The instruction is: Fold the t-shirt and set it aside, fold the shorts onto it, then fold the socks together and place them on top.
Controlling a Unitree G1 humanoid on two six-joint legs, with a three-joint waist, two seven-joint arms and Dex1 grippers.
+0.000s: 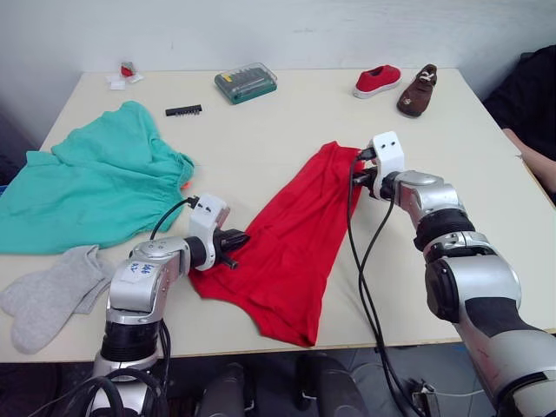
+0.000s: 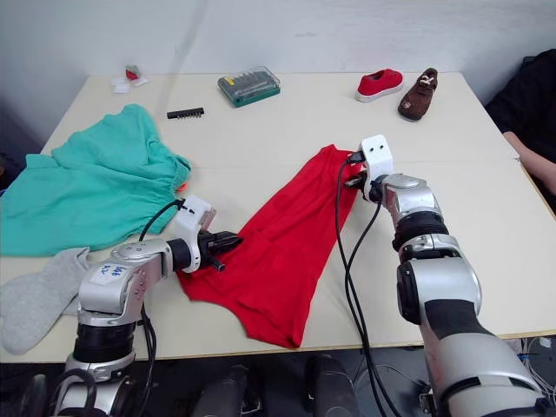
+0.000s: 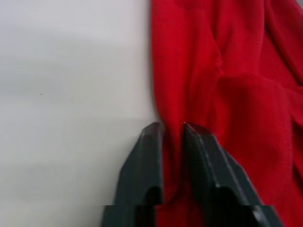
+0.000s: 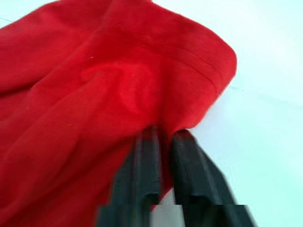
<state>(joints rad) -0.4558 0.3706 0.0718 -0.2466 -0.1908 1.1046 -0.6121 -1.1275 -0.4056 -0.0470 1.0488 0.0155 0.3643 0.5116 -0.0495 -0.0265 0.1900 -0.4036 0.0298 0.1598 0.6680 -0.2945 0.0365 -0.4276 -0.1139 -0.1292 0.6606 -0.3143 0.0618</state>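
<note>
Left gripper point(image 3: 169, 130): its two black fingers are pinching the near left edge of the t-shirt point(image 1: 295, 243), with a thin fold of red cloth between them; it is sitting left of centre in the head view.
Right gripper point(image 4: 163, 137): its fingers are clamping the far right edge of the same shirt, right of centre in the head view.
T-shirt: it is lying as a long red strip running from centre frame down toward the lower middle, stretched between the two grippers on the table point(image 1: 261, 130).
Shorts point(image 1: 95, 182): teal, lying spread and rumpled at the left of the frame, apart from the shirt.
Socks point(image 1: 52, 291): grey, lying at lower left, just below the shorts.
Background: a bit case point(image 1: 246, 82) is sitting at upper centre, a black bit strip point(image 1: 183, 110) to its left, a red shoe point(image 1: 377, 80) and a brown shoe point(image 1: 418, 90) at upper right.
</note>
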